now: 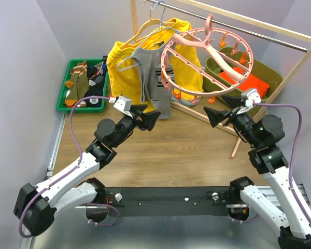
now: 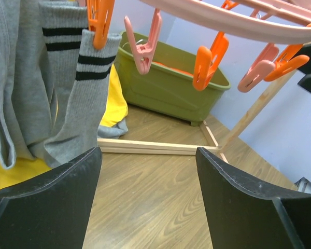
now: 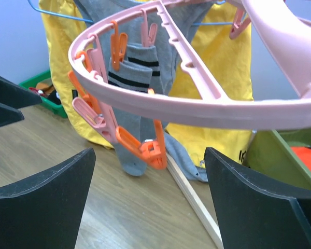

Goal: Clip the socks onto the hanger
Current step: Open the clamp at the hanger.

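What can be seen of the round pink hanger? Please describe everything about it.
The hanger is a large round ring of pink plastic with spokes. Its hook reaches the metal rail, and the ring hangs tilted. Small pink and orange clips hang along its rim. One orange clip holds a grey sock with black stripes.

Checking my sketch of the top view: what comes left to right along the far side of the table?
green tray → grey shirt → pink hanger → olive bin. The yellow jacket is left out because it spreads behind both the shirt and the hanger.
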`<state>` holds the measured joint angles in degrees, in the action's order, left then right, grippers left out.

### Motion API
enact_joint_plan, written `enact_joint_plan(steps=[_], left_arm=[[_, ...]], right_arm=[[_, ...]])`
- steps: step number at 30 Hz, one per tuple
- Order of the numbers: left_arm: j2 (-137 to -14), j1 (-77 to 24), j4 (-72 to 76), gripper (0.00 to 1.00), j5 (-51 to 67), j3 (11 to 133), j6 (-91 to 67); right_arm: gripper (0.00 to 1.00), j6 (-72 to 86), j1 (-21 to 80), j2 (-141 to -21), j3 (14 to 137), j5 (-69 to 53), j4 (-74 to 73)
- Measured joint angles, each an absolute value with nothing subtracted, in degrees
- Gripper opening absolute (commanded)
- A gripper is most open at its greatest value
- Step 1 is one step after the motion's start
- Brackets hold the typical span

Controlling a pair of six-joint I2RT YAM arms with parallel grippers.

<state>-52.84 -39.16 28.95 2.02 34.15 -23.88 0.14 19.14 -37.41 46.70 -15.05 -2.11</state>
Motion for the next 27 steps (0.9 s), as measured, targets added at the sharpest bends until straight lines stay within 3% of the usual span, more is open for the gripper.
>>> enact_joint_plan(steps=[14,20,27], left_arm=[[-52.8,-39.16,27.24,0.82,1.96,33.95,-23.9],[-52.8,-39.16,27.18,0.82,1.96,33.95,-23.88],[-52.8,-39.16,27.14,0.82,1.96,33.95,-23.88]], right_arm=[[0.84,0.91,19.14,-40.91,46.7,-17.34,4.6],[0.73,1.48,19.14,-41.87,46.7,-17.54,5.78],[0.52,1.96,19.14,-42.28,46.7,-17.67,6.83]])
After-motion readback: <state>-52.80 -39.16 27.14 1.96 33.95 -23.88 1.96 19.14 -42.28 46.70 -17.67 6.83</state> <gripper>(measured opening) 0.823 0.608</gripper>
